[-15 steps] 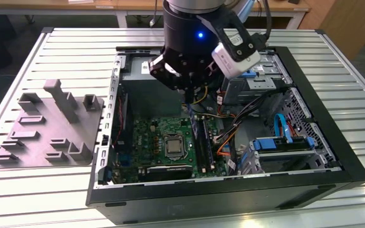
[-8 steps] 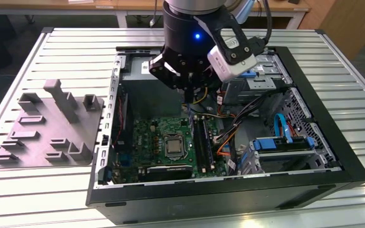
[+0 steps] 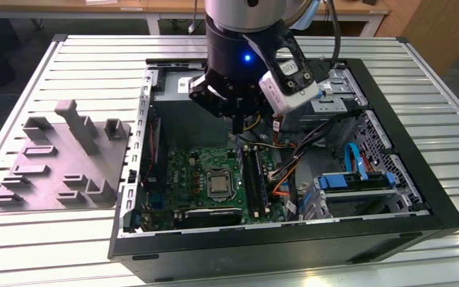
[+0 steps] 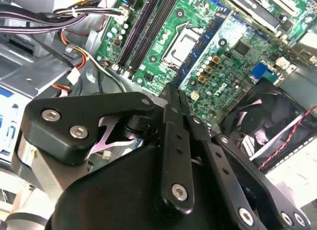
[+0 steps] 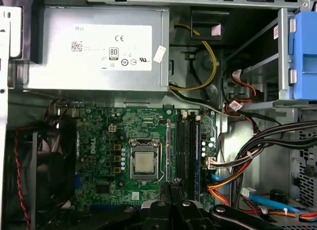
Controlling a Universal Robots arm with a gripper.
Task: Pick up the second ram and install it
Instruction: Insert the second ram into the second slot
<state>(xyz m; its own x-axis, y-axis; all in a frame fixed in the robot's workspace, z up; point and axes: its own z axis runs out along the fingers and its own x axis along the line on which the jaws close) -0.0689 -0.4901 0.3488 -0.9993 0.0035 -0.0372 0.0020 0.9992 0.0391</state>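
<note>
The likeliest trace of the ram (image 5: 168, 146) is a thin green strip held on edge above the board by the slots (image 5: 190, 151), on their side nearest the CPU (image 5: 144, 162). It is held in the gripper, not seated in a slot, though whether this stick is the second one cannot be told.

Such a stick should be light, stiff and thin, and easily harmed at its chips and contact edge. It is best pinched across its flat faces near the middle of the upper long edge, and pressed straight down without twisting.

The gripper (image 3: 238, 128) hangs over the motherboard (image 5: 99, 141), apart from it, its fingers (image 4: 170, 111) closed on the thin stick.

The open case (image 3: 277, 239) holds the board. In the exterior view, taken from the CPU:
- The power supply (image 5: 99, 47) is at twelve o'clock.
- The wires (image 5: 277, 151) and the blue cable (image 3: 355, 158) are at two to three o'clock.
- The drive cage (image 3: 357, 185) is at three o'clock.

A fan (image 5: 44, 175) sits beside the board.

Outside the case, at nine o'clock in that view, a grey rack (image 3: 62, 161) lies on the table (image 3: 38, 239).
</note>
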